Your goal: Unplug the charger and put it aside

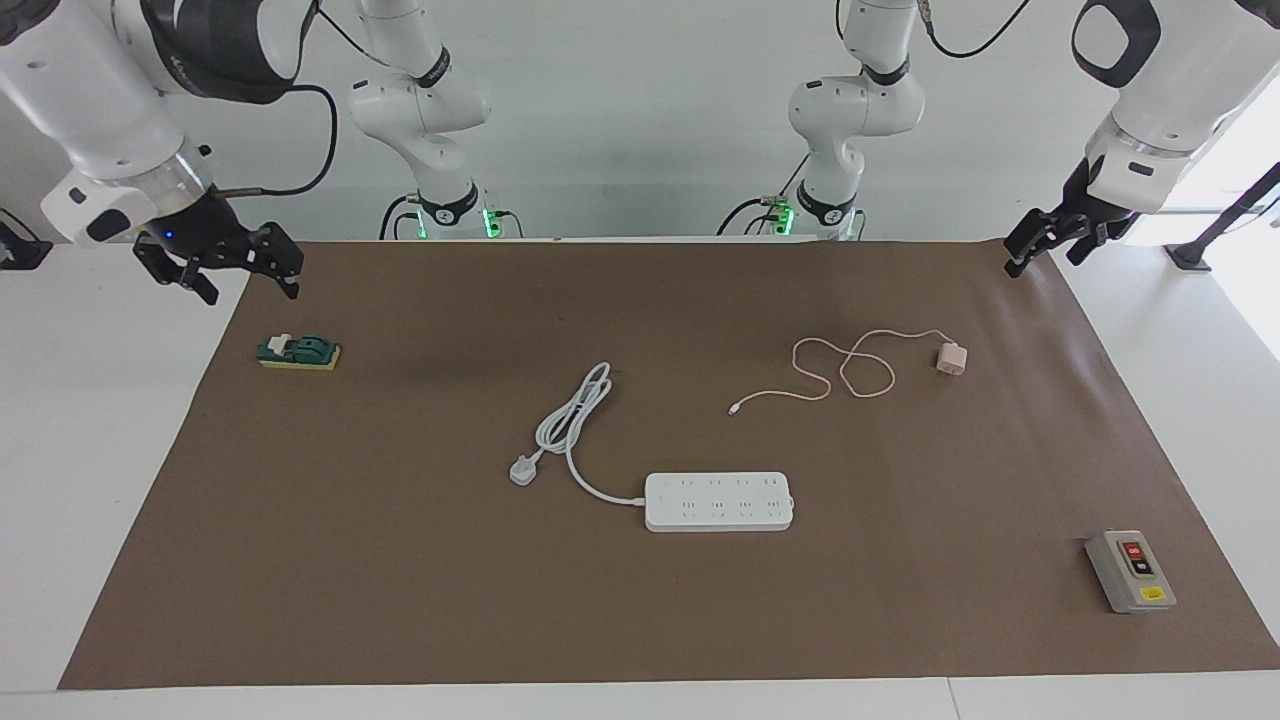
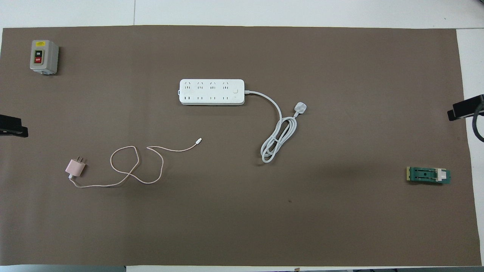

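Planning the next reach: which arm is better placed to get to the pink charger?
Probably the left. The charger lies unplugged on the mat toward the left arm's end, apart from the power strip. The left pincer hangs over that end's edge; the right pincer waits over the other end.

Bare mat [image 1: 400, 600] around the charger [image 1: 951, 358], power strip [image 1: 719, 501] well apart.

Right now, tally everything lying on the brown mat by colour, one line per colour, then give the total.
White: 1, the power strip with its attached cord and plug.
Pink: 1, the charger with its cable, lying unplugged.
Grey: 1, the on/off switch box.
Green: 1, the knife switch.
Total: 4
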Tool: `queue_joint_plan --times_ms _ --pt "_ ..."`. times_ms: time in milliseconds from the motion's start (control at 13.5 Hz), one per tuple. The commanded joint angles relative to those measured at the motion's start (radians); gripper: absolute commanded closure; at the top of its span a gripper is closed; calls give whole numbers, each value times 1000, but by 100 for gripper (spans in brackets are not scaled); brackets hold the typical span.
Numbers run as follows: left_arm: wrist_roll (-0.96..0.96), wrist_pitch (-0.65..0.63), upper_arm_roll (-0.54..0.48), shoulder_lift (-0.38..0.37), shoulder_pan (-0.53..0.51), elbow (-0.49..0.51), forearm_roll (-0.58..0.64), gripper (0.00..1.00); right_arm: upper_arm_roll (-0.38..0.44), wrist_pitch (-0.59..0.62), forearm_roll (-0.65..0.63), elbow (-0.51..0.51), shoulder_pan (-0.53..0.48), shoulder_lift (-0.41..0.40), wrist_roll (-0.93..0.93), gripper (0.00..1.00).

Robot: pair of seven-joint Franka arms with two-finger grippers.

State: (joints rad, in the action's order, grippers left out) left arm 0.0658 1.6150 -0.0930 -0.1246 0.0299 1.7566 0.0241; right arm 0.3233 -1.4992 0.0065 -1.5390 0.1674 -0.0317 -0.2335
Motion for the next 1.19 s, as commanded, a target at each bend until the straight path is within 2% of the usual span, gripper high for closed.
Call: queue_joint_plan --times_ms 0,74,296,519,1111 --pt "17 -33 4 -17 8 -18 11 0 -133 31 -20 -35 -141 45 -67 0" --pt "17 -46 7 -15 15 -20 11 0 -165 36 -20 -36 -175 46 -81 0" --pt "9 -55 18 3 28 -40 16 0 -179 28 -25 -46 -178 46 -66 0" --pt "9 -93 36 71 42 -98 19 0 -201 -10 -86 -47 -177 46 -55 0" --pt "-12 -70 41 65 59 -88 10 0 -234 -15 -69 -55 -207 46 2 0"
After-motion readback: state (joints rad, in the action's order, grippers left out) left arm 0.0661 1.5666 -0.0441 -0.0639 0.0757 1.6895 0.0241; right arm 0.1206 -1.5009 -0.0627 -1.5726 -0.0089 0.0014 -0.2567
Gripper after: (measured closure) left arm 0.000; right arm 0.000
